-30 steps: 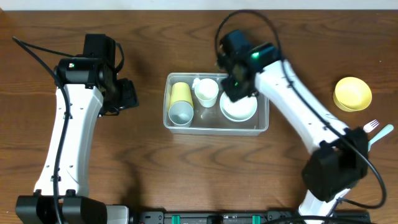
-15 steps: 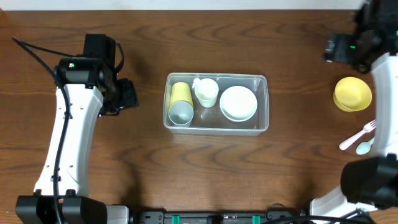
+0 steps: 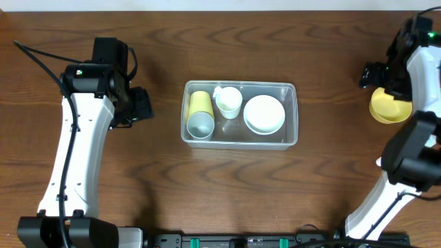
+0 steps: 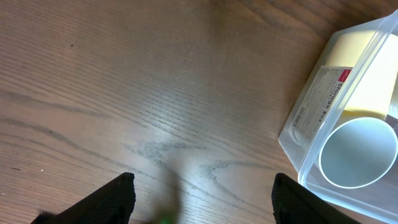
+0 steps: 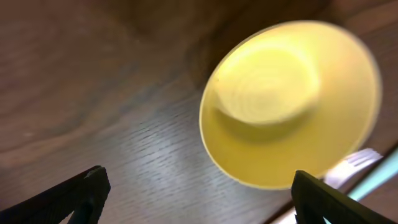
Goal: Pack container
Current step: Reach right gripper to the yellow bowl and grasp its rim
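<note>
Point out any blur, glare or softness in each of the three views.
Right wrist view: the yellow bowl is soft and smeared, with a pale glare patch on the table beside it. Left wrist view: the wood grain and the container label are fairly crisp, while the left gripper shows only as dark, soft-edged fingertips. Overhead view: evenly lit and sharp throughout.

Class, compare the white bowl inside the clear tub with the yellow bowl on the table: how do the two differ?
Colour: the white bowl is white, the yellow bowl yellow. Place: the white bowl lies in the container, beside cups; the yellow bowl sits on the table, outside it. Attention: the open right gripper hovers over the yellow bowl; no gripper is near the white bowl. Both are round.
</note>
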Motion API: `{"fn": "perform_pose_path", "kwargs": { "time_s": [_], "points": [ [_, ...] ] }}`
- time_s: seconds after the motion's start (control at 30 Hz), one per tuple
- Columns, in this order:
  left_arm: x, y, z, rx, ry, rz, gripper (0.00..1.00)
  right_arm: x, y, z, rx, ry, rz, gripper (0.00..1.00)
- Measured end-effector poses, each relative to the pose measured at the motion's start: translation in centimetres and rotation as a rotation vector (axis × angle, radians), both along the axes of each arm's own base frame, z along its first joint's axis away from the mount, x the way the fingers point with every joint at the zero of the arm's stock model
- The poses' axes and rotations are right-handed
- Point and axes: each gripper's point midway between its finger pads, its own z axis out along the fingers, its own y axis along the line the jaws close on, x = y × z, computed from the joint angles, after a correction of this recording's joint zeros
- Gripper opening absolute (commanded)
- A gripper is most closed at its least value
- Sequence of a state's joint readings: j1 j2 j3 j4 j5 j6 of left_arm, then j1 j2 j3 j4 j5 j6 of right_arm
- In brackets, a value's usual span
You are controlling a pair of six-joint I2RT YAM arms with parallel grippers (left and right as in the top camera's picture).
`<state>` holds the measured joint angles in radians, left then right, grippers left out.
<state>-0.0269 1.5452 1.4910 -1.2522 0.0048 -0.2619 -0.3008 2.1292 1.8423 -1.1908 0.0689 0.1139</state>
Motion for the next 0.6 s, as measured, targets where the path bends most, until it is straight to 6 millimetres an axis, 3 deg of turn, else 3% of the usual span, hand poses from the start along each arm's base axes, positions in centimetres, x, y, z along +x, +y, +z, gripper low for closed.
{"fn": "perform_pose_path", "kwargs": {
  "time_s": [0.13,0.27,0.43,0.6],
  "points": [
    [0.0,0.0,0.0,0.0,0.0,0.0,0.71,-0.2,0.0,-2.3,0.013,0.052,0.0,0.93],
    [0.0,0.0,0.0,0.0,0.0,0.0,0.71,-0.4,0.0,-3.6,0.022,0.082,0.001,0.84],
    [0.0,0.0,0.0,0.0,0.0,0.0,0.71,-0.6,0.0,-4.4,0.028,0.1,0.001,0.81],
    [0.0,0.0,0.0,0.0,0.0,0.0,0.71,-0.8,0.0,-5.7,0.037,0.13,0.004,0.66]
  ]
}}
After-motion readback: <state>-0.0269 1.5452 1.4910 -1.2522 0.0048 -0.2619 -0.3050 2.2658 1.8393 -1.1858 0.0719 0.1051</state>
